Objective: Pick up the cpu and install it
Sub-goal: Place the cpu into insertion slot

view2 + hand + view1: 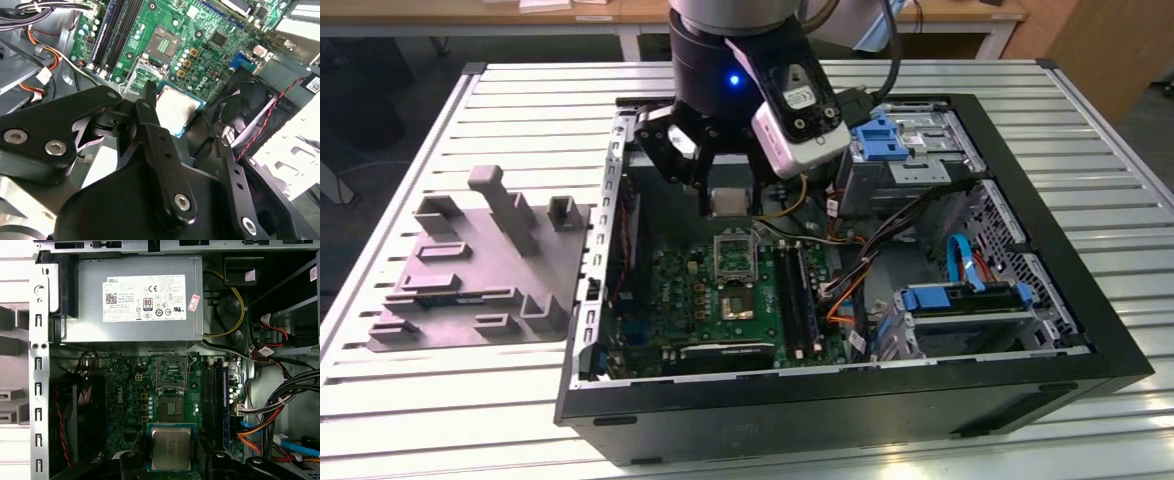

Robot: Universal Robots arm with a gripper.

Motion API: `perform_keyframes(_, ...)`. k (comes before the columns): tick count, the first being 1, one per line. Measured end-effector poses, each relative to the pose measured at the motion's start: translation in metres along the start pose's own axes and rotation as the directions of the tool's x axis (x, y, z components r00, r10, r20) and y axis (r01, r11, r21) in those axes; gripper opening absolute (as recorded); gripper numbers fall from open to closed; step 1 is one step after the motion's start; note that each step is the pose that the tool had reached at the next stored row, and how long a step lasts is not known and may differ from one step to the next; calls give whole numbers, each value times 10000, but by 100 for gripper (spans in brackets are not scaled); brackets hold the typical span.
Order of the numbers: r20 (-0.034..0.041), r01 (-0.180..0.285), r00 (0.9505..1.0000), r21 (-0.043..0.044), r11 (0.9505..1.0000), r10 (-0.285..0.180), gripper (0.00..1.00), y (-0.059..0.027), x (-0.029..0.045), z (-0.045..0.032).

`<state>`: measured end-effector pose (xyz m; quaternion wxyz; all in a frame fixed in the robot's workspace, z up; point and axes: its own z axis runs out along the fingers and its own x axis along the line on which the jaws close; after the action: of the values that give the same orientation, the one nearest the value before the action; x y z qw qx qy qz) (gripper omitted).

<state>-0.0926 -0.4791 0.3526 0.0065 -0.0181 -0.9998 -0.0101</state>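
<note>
The cpu (pixel 171 447), a small square chip with a silvery top and blue rim, hangs above the green motherboard (pixel 130 405) inside the open computer case (pixel 1067 250). My gripper (pixel 171 462) is shut on it, with a black finger against each of two opposite edges. In the second wrist view the cpu (pixel 176 109) sits between the black fingers (pixel 150 107) of the gripper (pixel 179 116). The black-framed socket (pixel 172 406) lies just beyond the chip, its metal load plate (pixel 171 372) folded open. In the exterior view the gripper (pixel 728 200) holds the cpu (pixel 731 201) over the socket (pixel 736 303).
A grey power supply box (pixel 140 300) with a white label fills the case end past the socket. Memory slots (pixel 215 400) and coloured cables (pixel 280 405) run beside the socket. A black fan (pixel 245 110) is close to the gripper. A grey fixture (pixel 467 270) stands on the slatted table.
</note>
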Motion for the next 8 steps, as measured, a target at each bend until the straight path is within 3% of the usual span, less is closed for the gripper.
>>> perform_keyframes(8,0,0,10000,0,10000,0,47,-2,-1,103)
